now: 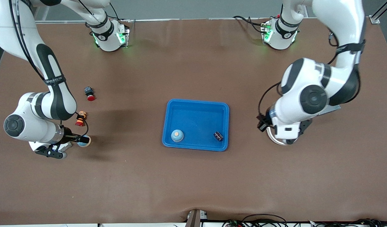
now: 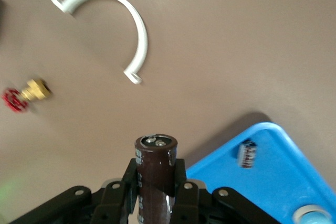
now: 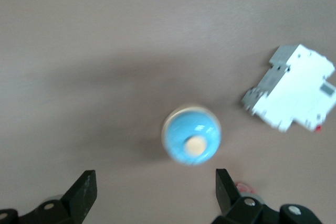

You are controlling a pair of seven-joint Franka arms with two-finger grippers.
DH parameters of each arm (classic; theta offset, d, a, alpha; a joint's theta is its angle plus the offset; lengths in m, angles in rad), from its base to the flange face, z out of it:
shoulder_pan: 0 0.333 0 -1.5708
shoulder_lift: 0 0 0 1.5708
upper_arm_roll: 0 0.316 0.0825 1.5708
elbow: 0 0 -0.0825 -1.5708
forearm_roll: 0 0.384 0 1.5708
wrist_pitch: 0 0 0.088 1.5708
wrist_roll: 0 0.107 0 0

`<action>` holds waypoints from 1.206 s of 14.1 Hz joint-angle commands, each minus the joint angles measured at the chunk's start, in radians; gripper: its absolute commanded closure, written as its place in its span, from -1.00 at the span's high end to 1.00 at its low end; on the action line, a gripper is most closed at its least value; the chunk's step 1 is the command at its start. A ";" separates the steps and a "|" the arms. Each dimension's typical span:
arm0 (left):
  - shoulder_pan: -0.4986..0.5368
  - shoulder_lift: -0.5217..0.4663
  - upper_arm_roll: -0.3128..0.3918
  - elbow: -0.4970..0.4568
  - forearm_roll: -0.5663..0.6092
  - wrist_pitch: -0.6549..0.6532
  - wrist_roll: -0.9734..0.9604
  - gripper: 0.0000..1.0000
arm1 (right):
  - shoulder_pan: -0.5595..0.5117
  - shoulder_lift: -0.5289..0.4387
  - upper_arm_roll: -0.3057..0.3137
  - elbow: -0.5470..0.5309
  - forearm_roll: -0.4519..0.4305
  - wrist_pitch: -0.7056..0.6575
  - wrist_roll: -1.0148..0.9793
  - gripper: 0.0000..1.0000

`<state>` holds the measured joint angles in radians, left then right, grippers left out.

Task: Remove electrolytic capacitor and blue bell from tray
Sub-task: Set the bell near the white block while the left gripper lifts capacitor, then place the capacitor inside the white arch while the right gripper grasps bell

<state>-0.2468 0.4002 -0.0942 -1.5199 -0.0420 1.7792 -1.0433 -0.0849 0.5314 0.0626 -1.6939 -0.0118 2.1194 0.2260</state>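
My left gripper [image 2: 156,167] is shut on a dark brown capacitor [image 2: 155,150], which stands upright between the fingers. In the front view this hand [image 1: 284,135] hangs over the table beside the blue tray [image 1: 196,105], toward the left arm's end. The tray holds a blue bell [image 1: 177,135] and a small dark capacitor [image 1: 218,136]; both also show in the left wrist view, the bell [image 2: 315,216] and the capacitor [image 2: 246,153]. My right gripper [image 3: 155,190] is open over a second blue bell [image 3: 191,136], which sits on the table [image 1: 84,142] toward the right arm's end.
A white half ring [image 2: 118,14] and a red and gold fitting [image 2: 25,94] lie on the table under the left hand. A white circuit breaker [image 3: 291,87] lies beside the second bell. A red push button [image 1: 89,93] and a small red and tan part [image 1: 81,119] lie farther from the camera.
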 commanded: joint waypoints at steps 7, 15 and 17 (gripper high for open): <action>0.227 -0.181 -0.001 -0.308 0.002 0.087 0.521 -1.00 | 0.371 -0.024 0.013 0.134 0.001 -0.039 0.833 1.00; 0.235 -0.175 -0.006 -0.502 0.069 0.348 0.539 -1.00 | 0.543 0.148 0.010 0.201 -0.011 0.154 1.144 1.00; 0.233 -0.158 -0.003 -0.526 0.080 0.406 0.539 -1.00 | 0.565 0.185 0.008 0.230 -0.016 0.165 1.174 1.00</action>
<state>-0.0118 0.2593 -0.0979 -1.9974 0.0154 2.1277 -0.5145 0.4526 0.6707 0.0814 -1.5284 -0.0112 2.2877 1.3517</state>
